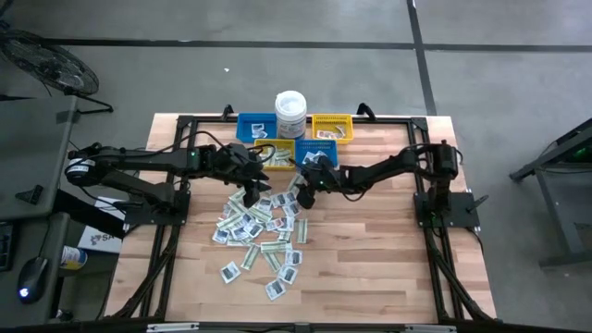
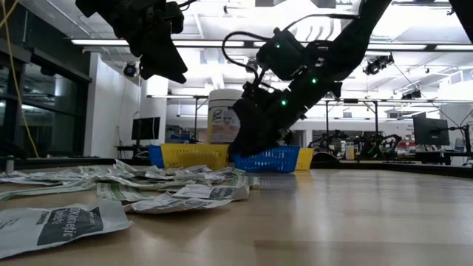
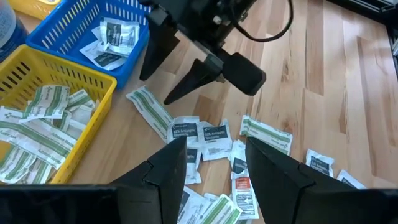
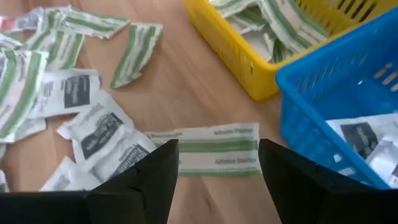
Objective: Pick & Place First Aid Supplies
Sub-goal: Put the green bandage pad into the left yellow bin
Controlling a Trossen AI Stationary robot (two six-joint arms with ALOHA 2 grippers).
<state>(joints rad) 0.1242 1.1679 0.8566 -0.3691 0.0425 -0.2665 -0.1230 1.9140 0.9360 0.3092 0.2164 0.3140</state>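
The first aid supplies (image 1: pixel 259 227) lie scattered flat on the wooden table: white square packets and green-and-white strips. My right gripper (image 4: pixel 217 148) is open and low over the pile's far edge. Its fingers slant down on either side of one green-and-white strip (image 4: pixel 208 149) that lies flat next to the bins. The left wrist view shows the right gripper (image 3: pixel 158 87) clear of the strip (image 3: pixel 149 112). My left gripper (image 3: pixel 214 165) is open and hangs higher over the white packets (image 3: pixel 205 134), holding nothing.
At the table's far side stand a yellow bin (image 4: pixel 249 59) with green strips, a blue bin (image 4: pixel 336 112) with white packets, two further bins (image 1: pixel 250 127) (image 1: pixel 331 127) and a white tub (image 1: pixel 289 111). Bare wood (image 1: pixel 370 259) lies to the right of the pile.
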